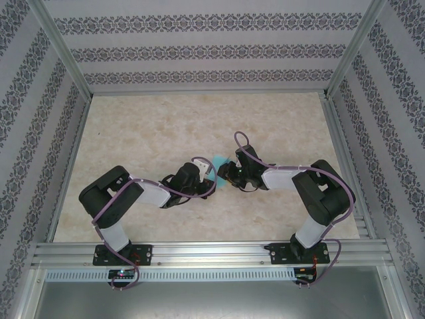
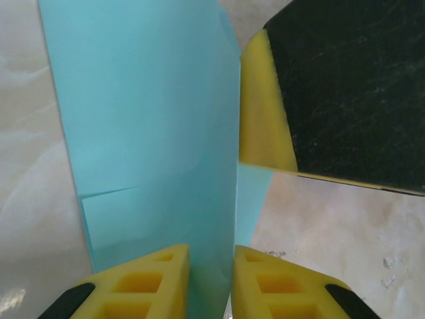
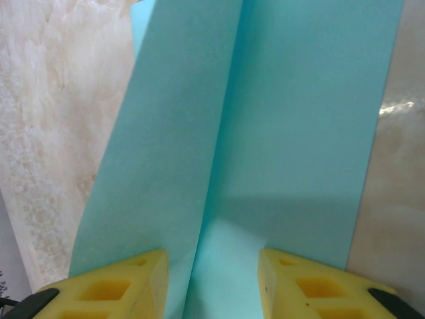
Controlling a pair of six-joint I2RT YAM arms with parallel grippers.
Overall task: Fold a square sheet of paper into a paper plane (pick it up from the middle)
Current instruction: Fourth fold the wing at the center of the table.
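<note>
With bare table [image 1: 166, 126] open on every side, the folded paper [image 3: 265, 119] lies between both grippers, its long axis and ridge running straight ahead of the right gripper [image 3: 212, 256], whose jaws stand apart astride it; the left gripper [image 2: 211, 252] has its jaws nearly closed around the paper, pinching or not I cannot tell.

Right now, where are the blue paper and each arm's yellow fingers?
blue paper [image 2: 146, 119]: left wrist view, flat left panel.
left fingers [image 2: 149, 286]: left wrist view, both yellow pads.
right fingers [image 3: 312, 289]: right wrist view, both yellow pads.
</note>
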